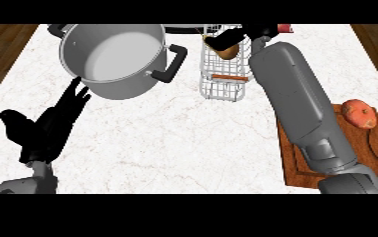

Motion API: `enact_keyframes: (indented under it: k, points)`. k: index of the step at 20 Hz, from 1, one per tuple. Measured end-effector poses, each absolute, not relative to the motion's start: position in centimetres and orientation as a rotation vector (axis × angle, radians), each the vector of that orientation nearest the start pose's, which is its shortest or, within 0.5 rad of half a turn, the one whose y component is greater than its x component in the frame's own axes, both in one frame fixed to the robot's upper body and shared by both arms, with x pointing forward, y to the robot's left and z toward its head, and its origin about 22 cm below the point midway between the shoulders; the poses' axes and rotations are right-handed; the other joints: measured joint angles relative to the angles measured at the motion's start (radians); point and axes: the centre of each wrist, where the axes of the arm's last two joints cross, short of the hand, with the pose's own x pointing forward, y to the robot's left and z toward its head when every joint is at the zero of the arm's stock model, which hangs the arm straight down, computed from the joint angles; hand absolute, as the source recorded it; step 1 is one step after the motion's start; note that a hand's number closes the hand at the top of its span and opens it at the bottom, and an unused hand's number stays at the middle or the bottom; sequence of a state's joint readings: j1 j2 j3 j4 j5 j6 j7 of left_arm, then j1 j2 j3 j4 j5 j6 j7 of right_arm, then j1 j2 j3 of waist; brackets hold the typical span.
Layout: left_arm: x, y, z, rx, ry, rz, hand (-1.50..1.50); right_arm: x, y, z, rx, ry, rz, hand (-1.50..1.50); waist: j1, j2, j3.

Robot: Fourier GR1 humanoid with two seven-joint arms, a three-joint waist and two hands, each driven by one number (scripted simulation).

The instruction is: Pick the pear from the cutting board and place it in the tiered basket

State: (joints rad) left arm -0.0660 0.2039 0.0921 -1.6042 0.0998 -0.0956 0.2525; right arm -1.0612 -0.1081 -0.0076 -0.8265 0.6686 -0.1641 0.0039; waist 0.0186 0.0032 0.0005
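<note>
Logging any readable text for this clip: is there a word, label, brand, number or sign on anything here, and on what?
None can be read.
Pot: plain metal, no marking.
Tiered basket: bare wire, no tag.
Cutting board: plain wood.
Pear, under the right hand: no sticker visible.
Counter: marble veining only.

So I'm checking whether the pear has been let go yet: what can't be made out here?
- Right hand: black fingers over the pear at the tiered basket; contact unclear.
- Pear: mostly hidden by hand and wire.
- Cutting board: largely covered by the right forearm, cut off at the right edge.
</note>
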Motion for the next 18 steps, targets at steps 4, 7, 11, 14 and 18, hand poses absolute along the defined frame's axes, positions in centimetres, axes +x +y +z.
enact_keyframes:
  k: [4,7,11,14,18]
  points:
    - [25.7,28.9,3.6,0.064,-1.416,-0.101,0.00,44.3,-10.9,16.8,-0.617,-1.893,0.718,-1.50,0.000,0.001,0.000]
    - [25.2,29.2,3.4,0.066,-1.417,-0.097,0.00,44.2,-11.2,16.3,-0.555,-1.896,0.644,-1.50,-0.003,-0.001,0.000]
    - [25.2,29.1,3.5,0.068,-1.412,-0.097,0.00,44.5,-11.9,17.5,-0.446,-1.895,0.504,-1.50,-0.007,-0.002,0.000]
    - [25.3,29.0,3.2,0.068,-1.415,-0.094,0.00,44.9,-12.7,18.3,-0.357,-1.894,0.375,-1.50,-0.008,-0.002,0.001]
    - [25.1,29.5,3.5,0.064,-1.413,-0.095,0.00,45.4,-15.3,19.6,-0.264,-1.896,0.181,-1.50,-0.006,-0.001,0.001]
